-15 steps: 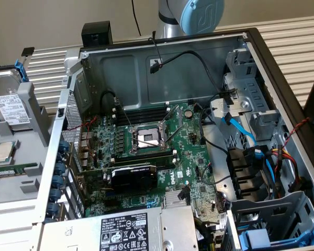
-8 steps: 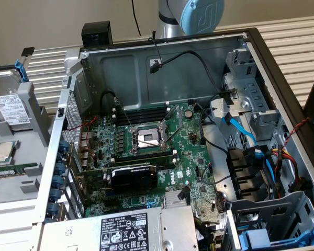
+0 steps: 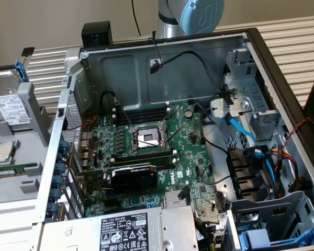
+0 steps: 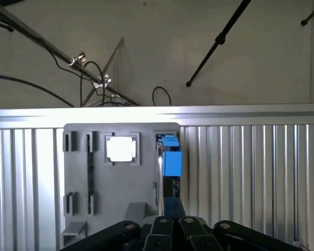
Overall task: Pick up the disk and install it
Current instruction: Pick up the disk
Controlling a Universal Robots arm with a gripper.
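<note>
Standing on its thin edge, the disk [image 3: 11, 107] sits in a slot of the grey tray [image 3: 34, 123] at the exterior view's left, outside the open computer case [image 3: 146, 68]. Its white label faces the camera there, and the blue carrier frame goes over its upper edge. In the wrist view the disk [image 4: 170, 162] is seen edge-on, at the side of the tray [image 4: 120, 193] that borders the ribbed desk [image 4: 240, 183]. The square silver processor chip [image 4: 120, 149] lies in a pocket just beside it. The claw [image 4: 172, 226] is closed fully and holds nothing; it is apart from the disk and about in line with its edge. Bare desk lies next to the disk's side of the tray. Inside the case, the metal drive cage [image 3: 261, 112] runs along the wall at the exterior view's right, and blue and black cables [image 3: 240, 130] cross in front of it. The arm's blue joint [image 3: 199, 15] is above the rear wall of the case.
</note>
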